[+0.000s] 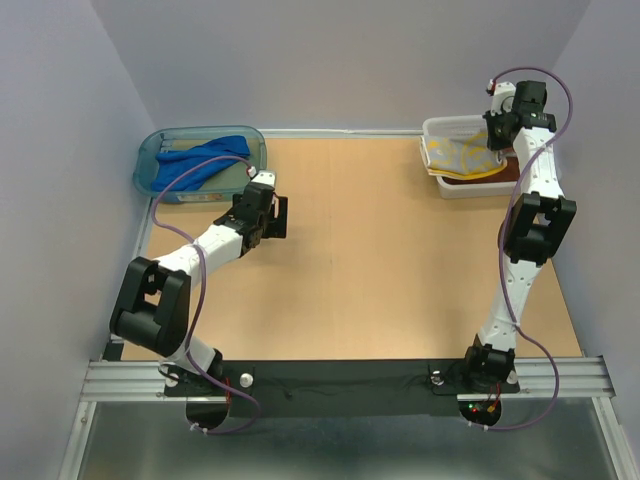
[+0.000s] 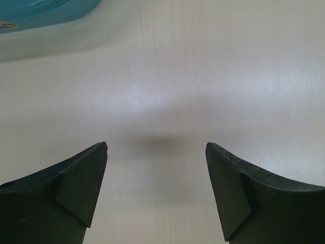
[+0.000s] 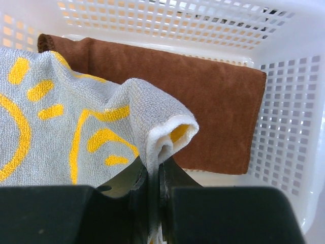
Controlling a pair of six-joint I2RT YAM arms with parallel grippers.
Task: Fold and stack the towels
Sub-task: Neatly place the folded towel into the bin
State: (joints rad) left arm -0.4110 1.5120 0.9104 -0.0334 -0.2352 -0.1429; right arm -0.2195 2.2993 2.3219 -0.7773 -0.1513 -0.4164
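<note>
Left jaws: spread wide, nothing between them, over bare surface point(image 2: 213, 71)
Right jaws: pinched tight on a fold of the yellow towel point(image 3: 56, 132), its edge running down between them
Brown towel point(image 3: 213, 101): flat in the white basket point(image 3: 294, 142), just beyond those jaws, partly under the yellow
Blue towel point(image 1: 205, 160): heaped in the teal tub point(image 1: 146, 175), beyond the left jaws
</note>
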